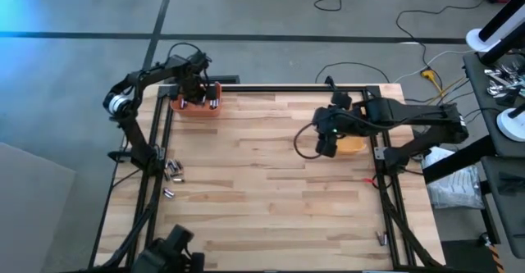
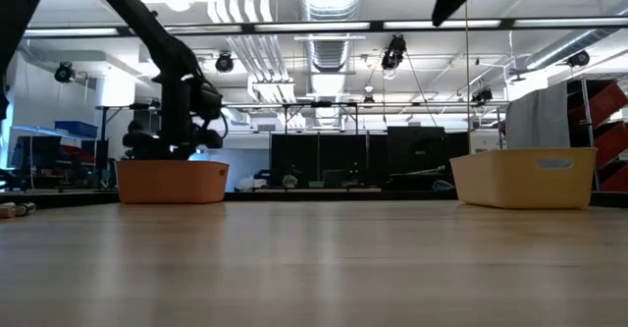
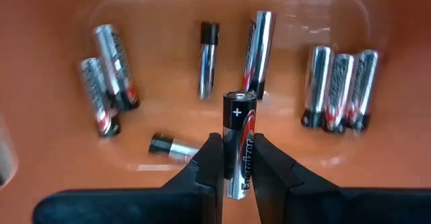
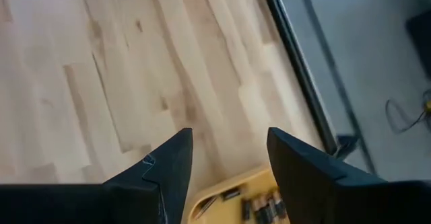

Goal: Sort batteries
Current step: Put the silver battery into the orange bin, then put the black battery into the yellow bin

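1. My left pincer (image 3: 232, 163) hangs over the orange bin (image 1: 197, 109) at the far left corner of the worktop (image 1: 271, 191), its fingers clamped tight on one battery (image 3: 238, 143), held upright with the plus end up.
2. To finish this drop well, I would judge it best to stay centred over the bin's floor, go low, then part the fingers just enough, so the cell does not bounce out.
3. The held battery has a dark upper body and a silvery lower end with lettering. Below it, eight more cells (image 3: 337, 88) lie flat on the bin floor, silvery with dark ends; three sit side by side, touching.
4. My right pincer (image 4: 225, 158) moves empty above the yellow bin (image 1: 353, 145) on the right, its fingers parted; some dark cells show inside that bin.
5. Unsorted batteries (image 1: 172, 171) lie loose near the left edge of the worktop, well apart from both bins.
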Action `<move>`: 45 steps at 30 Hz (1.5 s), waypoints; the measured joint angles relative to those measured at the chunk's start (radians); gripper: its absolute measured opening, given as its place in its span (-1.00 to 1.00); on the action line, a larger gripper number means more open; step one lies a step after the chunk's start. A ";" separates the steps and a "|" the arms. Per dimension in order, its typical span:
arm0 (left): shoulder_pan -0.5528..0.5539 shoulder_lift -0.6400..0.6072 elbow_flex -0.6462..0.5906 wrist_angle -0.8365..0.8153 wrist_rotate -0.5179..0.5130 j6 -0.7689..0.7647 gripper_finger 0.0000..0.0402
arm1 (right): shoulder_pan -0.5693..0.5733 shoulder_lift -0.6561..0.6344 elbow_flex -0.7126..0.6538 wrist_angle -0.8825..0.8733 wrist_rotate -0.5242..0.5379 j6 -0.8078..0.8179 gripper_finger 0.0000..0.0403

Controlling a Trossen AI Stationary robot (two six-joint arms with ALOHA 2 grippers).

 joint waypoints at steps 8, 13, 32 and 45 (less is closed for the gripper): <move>0.009 0.070 0.006 0.086 -0.031 -0.009 -0.82 | 0.079 -0.170 -0.128 -0.022 0.001 0.349 -0.14; 0.017 0.103 0.027 0.095 -0.034 -0.020 -0.74 | 0.151 -0.240 -0.141 -0.018 0.049 0.493 -0.15; -0.079 -0.103 0.093 -0.026 -0.033 0.136 -0.19 | 0.361 -0.097 -0.121 0.092 0.102 0.702 -0.19; -0.684 -0.580 -0.211 0.193 -0.038 -0.039 -0.18 | 0.576 0.144 -0.123 -0.017 -0.060 0.927 -0.22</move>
